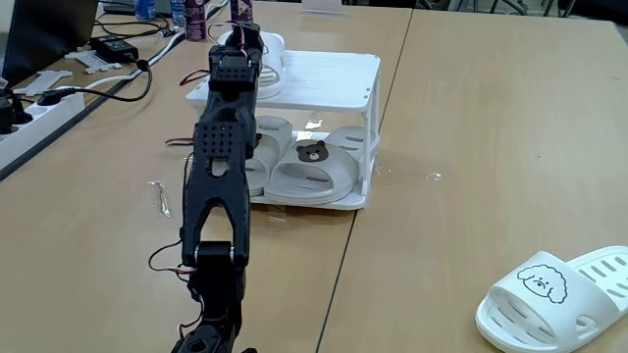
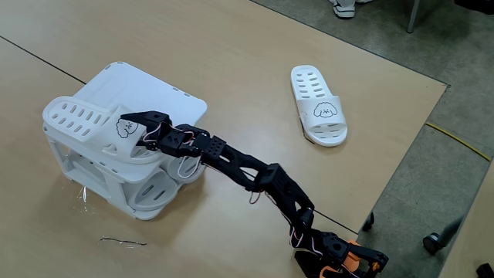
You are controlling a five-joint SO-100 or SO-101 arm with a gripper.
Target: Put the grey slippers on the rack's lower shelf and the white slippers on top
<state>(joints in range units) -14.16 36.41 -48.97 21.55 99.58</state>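
The rack (image 1: pixel 334 74) (image 2: pixel 158 89) stands on the wooden table. Two grey slippers (image 1: pixel 314 172) (image 2: pixel 150 191) with a bear emblem lie side by side on the lower shelf (image 1: pixel 345 204); my arm hides part of the left one in a fixed view. One white slipper (image 2: pixel 81 117) (image 1: pixel 272 61) with a dog face rests on the slatted top, overhanging its near edge. My gripper (image 2: pixel 141 127) (image 1: pixel 242 41) sits at its strap, the jaws part open. The other white slipper (image 1: pixel 554 294) (image 2: pixel 318 104) lies apart on the table.
A power strip (image 1: pixel 39 108), cables and a black adapter (image 1: pixel 116 46) line the table's left side, with cans (image 1: pixel 196 20) behind. A thin bent wire (image 1: pixel 159 196) lies beside my arm. The table edge (image 2: pixel 401 162) drops to the floor beyond the loose slipper.
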